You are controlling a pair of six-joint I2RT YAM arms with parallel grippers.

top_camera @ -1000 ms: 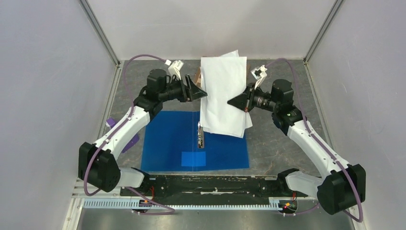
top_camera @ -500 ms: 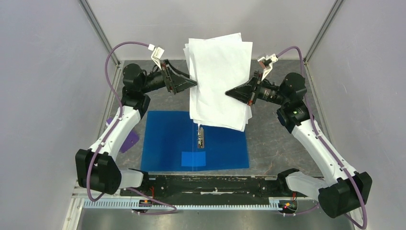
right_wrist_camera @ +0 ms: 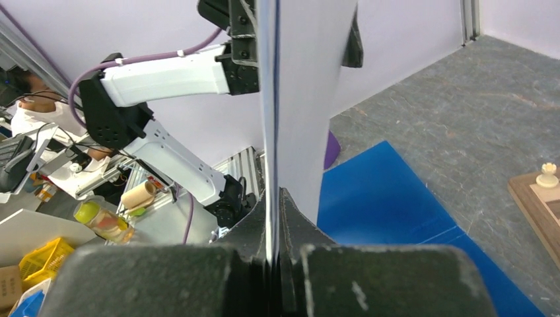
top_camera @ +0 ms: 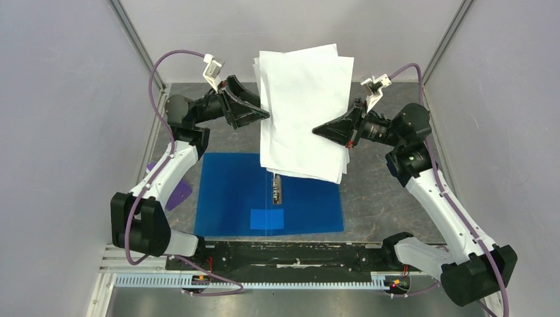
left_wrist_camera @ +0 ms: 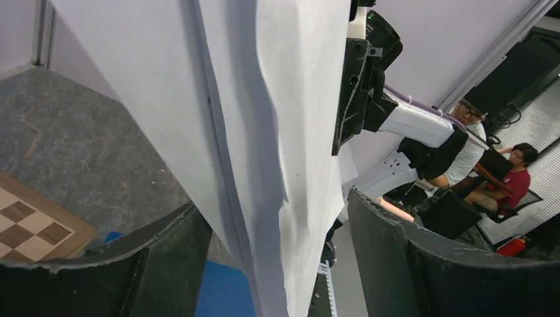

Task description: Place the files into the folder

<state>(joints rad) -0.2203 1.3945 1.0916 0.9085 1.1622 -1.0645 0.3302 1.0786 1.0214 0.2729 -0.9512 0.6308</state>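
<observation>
The files (top_camera: 304,112), a loose stack of white sheets, hang upright in the air above the table's back half. My right gripper (top_camera: 318,131) is shut on their right edge, and the right wrist view shows the sheets (right_wrist_camera: 304,79) pinched between its jaws (right_wrist_camera: 274,198). At the stack's left edge my left gripper (top_camera: 264,113) stands open. The paper (left_wrist_camera: 264,99) hangs loose between its wide-apart fingers (left_wrist_camera: 280,257). Below, the blue folder (top_camera: 231,198) lies open and flat, its metal clip (top_camera: 277,188) along the spine. The sheets' lower edge hides the folder's back right part.
A wooden chessboard (left_wrist_camera: 33,224) lies on the table behind the folder, with a pale chess piece (right_wrist_camera: 547,173) on it. A purple object (top_camera: 173,195) sits left of the folder under the left arm. Grey walls close in on both sides and the back.
Both arms have risen and the files have gone up and toward the back. The left gripper's jaws have spread and drawn back to the stack's left edge.
</observation>
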